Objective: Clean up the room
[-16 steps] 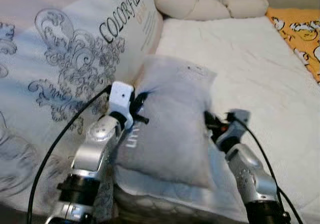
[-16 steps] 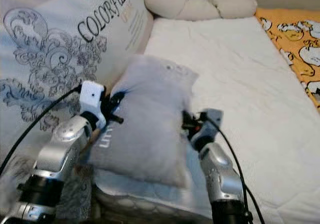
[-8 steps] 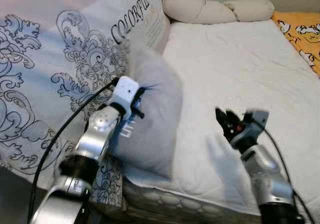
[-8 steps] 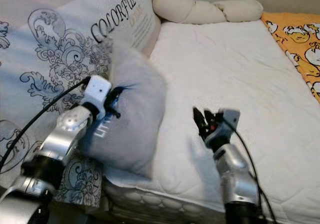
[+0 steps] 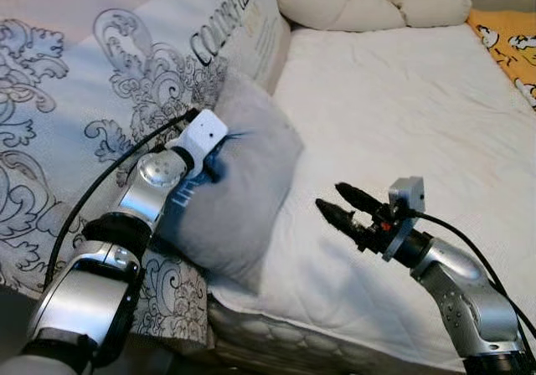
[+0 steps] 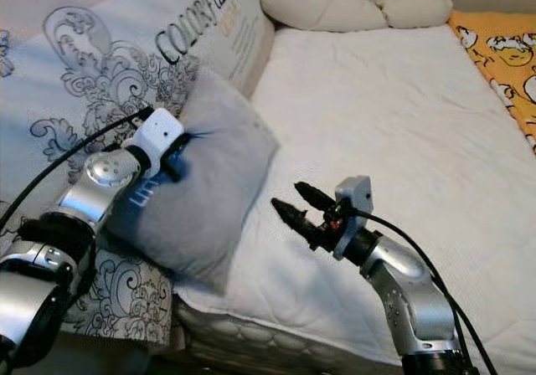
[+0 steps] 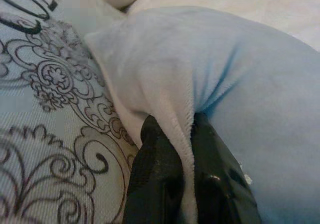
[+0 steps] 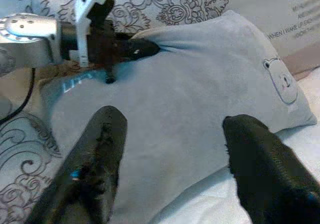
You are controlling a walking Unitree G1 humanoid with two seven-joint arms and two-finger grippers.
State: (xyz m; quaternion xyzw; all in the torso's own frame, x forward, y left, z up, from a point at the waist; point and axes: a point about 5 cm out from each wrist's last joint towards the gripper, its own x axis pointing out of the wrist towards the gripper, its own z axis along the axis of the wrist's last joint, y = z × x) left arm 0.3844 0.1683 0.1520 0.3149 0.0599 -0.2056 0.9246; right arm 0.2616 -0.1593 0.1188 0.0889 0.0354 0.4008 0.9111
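You see a soft, matt grey plush cloth pillow pinched by the glossy black plastic left end effector. The white quilted cloth mattress looks matt; the brushed silver metal arm gleams.

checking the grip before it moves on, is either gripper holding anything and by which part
The left gripper is shut on the grey pillow, pinching a fold of fabric along its edge. The right gripper is open and holds nothing.

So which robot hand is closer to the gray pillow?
Left. The left gripper is pinching the gray pillow's edge; the right gripper hangs open beside it, over the white mattress.
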